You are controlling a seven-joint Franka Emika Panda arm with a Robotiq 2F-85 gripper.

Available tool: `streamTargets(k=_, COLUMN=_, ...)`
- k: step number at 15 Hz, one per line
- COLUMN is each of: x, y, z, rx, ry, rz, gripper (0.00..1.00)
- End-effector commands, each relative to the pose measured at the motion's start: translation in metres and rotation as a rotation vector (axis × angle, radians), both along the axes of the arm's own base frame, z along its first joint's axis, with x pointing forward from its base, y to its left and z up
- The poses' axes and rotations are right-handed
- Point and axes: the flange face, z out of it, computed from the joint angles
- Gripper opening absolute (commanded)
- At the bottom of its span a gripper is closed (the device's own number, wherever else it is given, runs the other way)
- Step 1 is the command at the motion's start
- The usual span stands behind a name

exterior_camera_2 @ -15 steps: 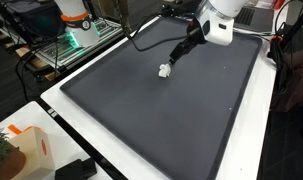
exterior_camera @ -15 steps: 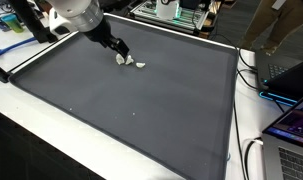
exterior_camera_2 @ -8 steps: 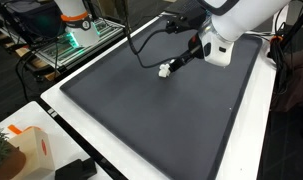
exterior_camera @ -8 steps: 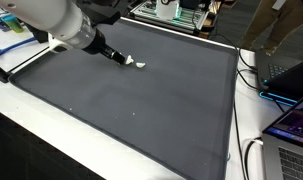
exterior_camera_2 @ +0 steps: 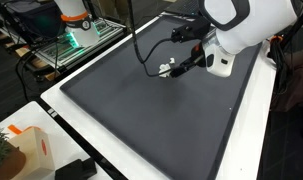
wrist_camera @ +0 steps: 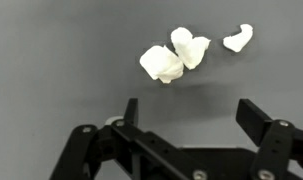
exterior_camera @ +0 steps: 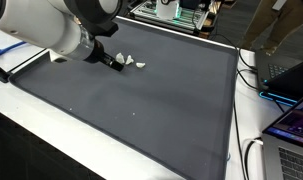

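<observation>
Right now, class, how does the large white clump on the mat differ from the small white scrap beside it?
In the wrist view, the large white clump is far bigger than the small white scrap. The clump is lumpy and two-lobed; the scrap is thin and curved. The clump lies midway before the open gripper; the scrap sits aside, apart. Both are white and lie untouched on the dark mat.
</observation>
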Motion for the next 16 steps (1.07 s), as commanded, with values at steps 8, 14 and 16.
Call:
streamTargets(k=8, x=0.009, y=-0.003, z=-0.025, rx=-0.035, ry=0.083, rz=-0.038, gripper=1.0)
streamTargets(k=14, x=0.009, y=-0.001, z=-0.027, rx=-0.039, ry=0.073, rz=-0.033, gripper=1.0)
streamTargets(k=16, x=0.008, y=-0.002, z=-0.028, rx=-0.03, ry=0.088, rz=-0.033, gripper=1.0)
